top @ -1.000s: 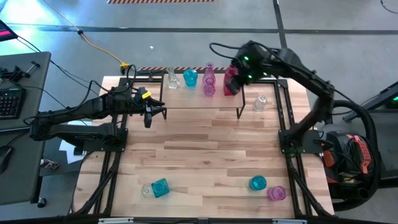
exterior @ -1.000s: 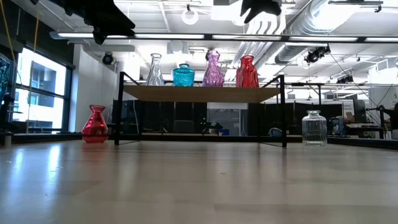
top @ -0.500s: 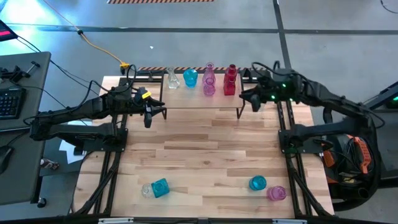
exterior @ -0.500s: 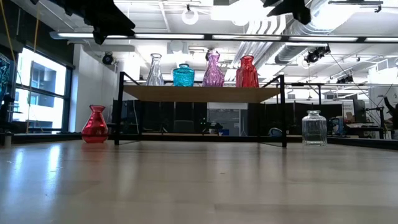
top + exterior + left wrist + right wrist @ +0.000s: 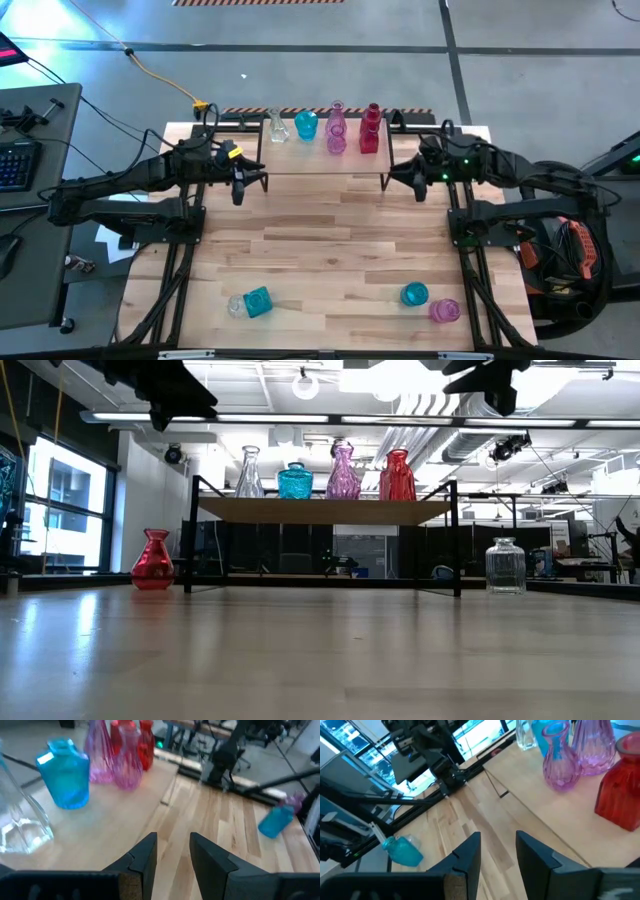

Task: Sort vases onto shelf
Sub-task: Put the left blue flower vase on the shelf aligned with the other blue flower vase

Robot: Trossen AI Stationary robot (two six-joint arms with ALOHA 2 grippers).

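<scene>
The shelf [image 5: 320, 162] stands at the table's far middle. On its wood top stand a clear vase [image 5: 276, 127], a teal one [image 5: 305, 125], two pink ones [image 5: 336, 130] and two red ones [image 5: 370, 130]. My left gripper [image 5: 240, 185] hovers open off the shelf's left end, with nothing between its fingers [image 5: 172, 850]. My right gripper [image 5: 403, 178] hovers open off the shelf's right end, also with nothing in it [image 5: 497, 847]. A red vase [image 5: 153, 560] and a clear jar [image 5: 505, 566] stand on the table beside the shelf's two ends.
Near the front edge lie a clear and teal pair of vases [image 5: 250, 303] at the left, and a teal vase [image 5: 414, 294] and a pink vase [image 5: 445, 311] at the right. Between them and the shelf there is bare wood.
My right gripper has drawn back from over the red vases on the shelf, toward the table's right edge and lower, tipping closer to level. The red vases have stayed upright on the shelf. My left arm has kept still.
</scene>
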